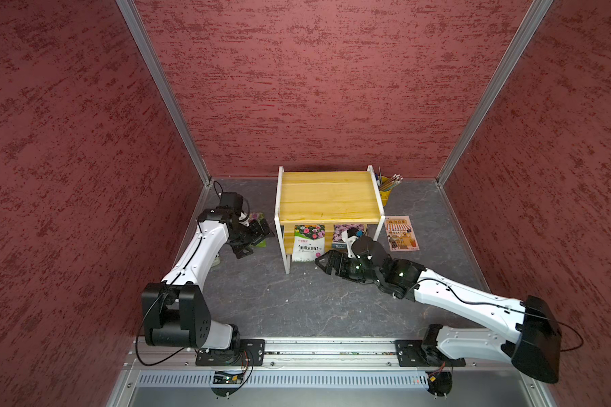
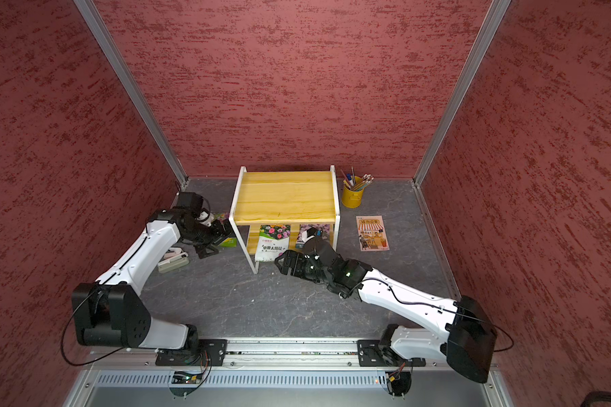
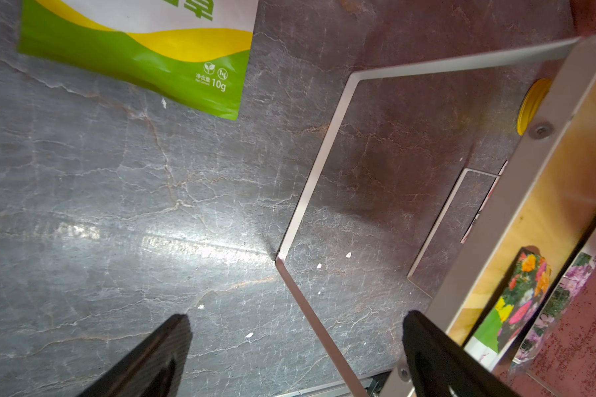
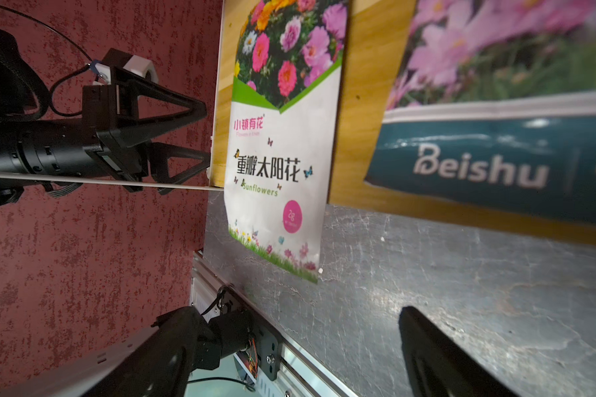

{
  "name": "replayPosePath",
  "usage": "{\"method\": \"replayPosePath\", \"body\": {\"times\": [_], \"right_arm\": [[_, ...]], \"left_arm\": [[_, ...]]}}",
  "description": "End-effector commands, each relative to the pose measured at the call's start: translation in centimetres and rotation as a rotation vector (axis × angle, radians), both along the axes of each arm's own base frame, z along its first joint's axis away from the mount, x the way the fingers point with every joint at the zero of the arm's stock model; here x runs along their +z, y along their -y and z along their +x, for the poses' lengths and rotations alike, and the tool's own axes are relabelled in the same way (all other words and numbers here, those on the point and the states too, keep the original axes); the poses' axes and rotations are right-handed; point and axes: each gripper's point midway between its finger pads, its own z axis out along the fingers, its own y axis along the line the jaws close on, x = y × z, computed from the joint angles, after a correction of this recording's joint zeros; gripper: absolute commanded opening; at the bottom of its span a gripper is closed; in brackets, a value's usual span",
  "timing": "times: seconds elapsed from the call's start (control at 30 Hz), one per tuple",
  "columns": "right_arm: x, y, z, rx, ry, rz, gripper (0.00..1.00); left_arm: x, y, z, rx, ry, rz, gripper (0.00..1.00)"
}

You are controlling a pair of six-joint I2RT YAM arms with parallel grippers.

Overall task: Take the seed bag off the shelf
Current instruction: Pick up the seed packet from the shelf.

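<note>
The shelf (image 1: 328,197) (image 2: 286,195) stands at the back of the table. Two seed bags rest on its lower board. A white one with flowers (image 1: 308,243) (image 2: 274,243) (image 4: 283,165) hangs over the front edge. Beside it is a purple and teal one (image 1: 343,232) (image 4: 496,154). My right gripper (image 1: 320,262) (image 2: 279,262) (image 4: 295,311) is turned on its side just in front of the white bag, open and empty. My left gripper (image 1: 256,243) (image 2: 219,243) (image 3: 296,318) hovers left of the shelf, open, over bare table. A green seed bag (image 3: 145,44) lies there.
A yellow pencil cup (image 1: 387,192) (image 2: 353,193) stands right of the shelf, with a booklet (image 1: 401,233) (image 2: 371,233) flat in front of it. A white and grey stapler-like tool (image 2: 172,260) lies under the left arm. Red walls close in three sides.
</note>
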Motion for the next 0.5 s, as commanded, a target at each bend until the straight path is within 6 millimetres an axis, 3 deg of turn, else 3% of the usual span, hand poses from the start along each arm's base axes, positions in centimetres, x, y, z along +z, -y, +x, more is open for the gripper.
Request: {"method": "replayPosePath", "body": {"times": [0.0,0.33,0.47], "right_arm": [[1.4,-1.1,1.0,-0.032,0.072,0.086,0.92],[1.0,-4.1,2.6,-0.038,0.104,0.15,0.82],[0.9,-4.4,2.9,-0.048,0.112,0.148,0.79]], "left_arm": [[-0.1,-0.1,0.0,-0.028,-0.006,0.024,1.0],[0.6,-0.3,0.6,-0.061,-0.014,0.044,1.0],[0.4,-0.2,0.7,-0.069,-0.017,0.043,1.0]]}}
